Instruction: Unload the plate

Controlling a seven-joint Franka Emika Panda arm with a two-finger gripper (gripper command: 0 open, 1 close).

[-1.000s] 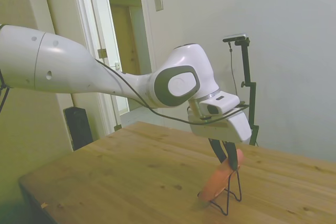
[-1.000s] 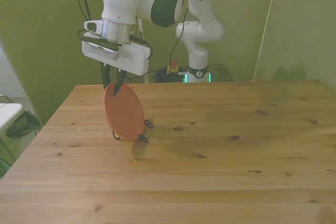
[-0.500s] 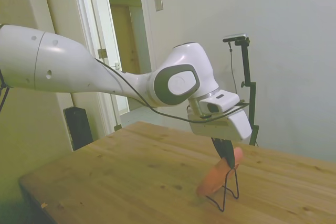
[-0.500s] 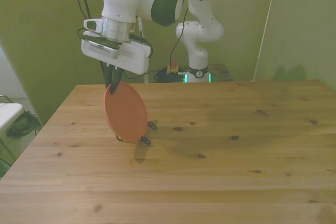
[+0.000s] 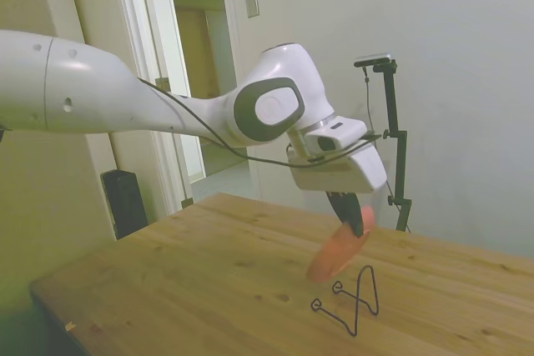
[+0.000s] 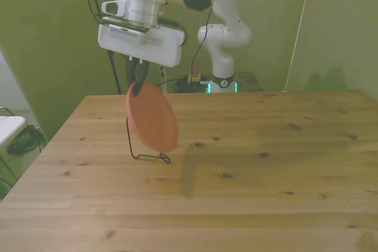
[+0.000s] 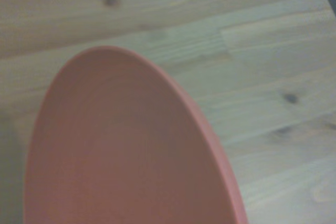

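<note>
1. The gripper [image 5: 354, 218] points down from the white arm and is clenched on the upper rim of the plate [image 5: 335, 253]; its dark fingers [image 6: 139, 78] pinch that edge from both sides.
2. The plate hangs in the air, tilted, with its lower edge free. In the side view it is clearly above the surface [image 5: 209, 281] and touches nothing except the gripper.
3. In the front view the plate [image 6: 153, 117] is salmon-orange and shows its round face to the camera, a little toward the front view's left of the surface [image 6: 254, 193].
4. The wrist view shows the inside of the plate [image 7: 126, 156] from very near, plain and shallow, with wooden boards [image 7: 252, 61] behind it.
5. The thin black wire stand [image 5: 350, 303] sits on the surface just below the plate, and it carries nothing. In the front view the stand [image 6: 143, 152] is partly hidden behind the lower part of the plate.
6. Behind the surface, the side view shows a pale wall and an open doorway [image 5: 200, 81].
</note>
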